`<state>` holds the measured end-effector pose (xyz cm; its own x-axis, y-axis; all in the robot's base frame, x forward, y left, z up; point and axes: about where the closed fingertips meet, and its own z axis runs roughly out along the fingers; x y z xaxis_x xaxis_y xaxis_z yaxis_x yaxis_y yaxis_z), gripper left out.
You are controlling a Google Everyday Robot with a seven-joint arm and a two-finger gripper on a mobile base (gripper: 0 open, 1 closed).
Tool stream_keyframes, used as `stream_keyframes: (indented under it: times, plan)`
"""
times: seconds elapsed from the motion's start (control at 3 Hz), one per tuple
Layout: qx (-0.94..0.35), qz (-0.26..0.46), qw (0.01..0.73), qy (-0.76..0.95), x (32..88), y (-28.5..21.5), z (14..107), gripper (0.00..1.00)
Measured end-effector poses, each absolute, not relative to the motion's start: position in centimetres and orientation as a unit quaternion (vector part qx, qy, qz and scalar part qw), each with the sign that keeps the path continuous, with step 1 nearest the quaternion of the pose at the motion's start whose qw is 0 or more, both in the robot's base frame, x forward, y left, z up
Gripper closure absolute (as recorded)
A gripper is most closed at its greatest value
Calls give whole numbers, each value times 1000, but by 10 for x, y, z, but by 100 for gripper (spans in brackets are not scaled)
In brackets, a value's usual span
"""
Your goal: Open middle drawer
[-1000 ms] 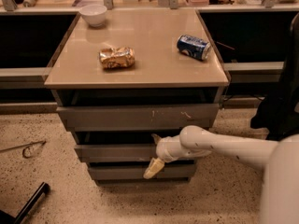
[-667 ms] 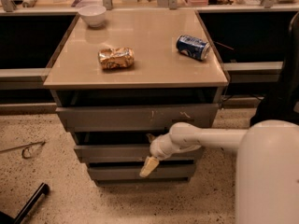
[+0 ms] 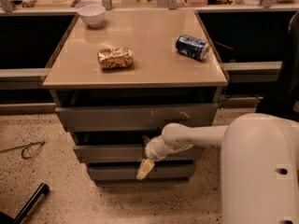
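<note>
Claw (image 3: 145, 168) down-tilted against middle drawer (image 3: 107, 153) front, arm (image 3: 198, 136) outstretched leftward

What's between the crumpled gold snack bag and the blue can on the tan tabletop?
Nothing: the camera view shows bare tan tabletop between the crumpled gold snack bag and blue can. The gripper hangs at the bottom edge of the plain grey-brown middle drawer.

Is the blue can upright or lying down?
Lying down: the blue can rests lengthwise on the tabletop. The gripper hangs by the middle drawer.
</note>
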<state>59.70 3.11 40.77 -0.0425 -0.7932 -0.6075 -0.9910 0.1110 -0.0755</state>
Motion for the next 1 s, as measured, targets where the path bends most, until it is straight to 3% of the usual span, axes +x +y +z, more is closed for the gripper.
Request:
stream_keyframes:
  times: [0.67, 1.0]
  plan:
    - [-632, 206, 228, 711, 543, 18, 407, 0]
    - [-632, 207, 227, 711, 542, 19, 407, 0]
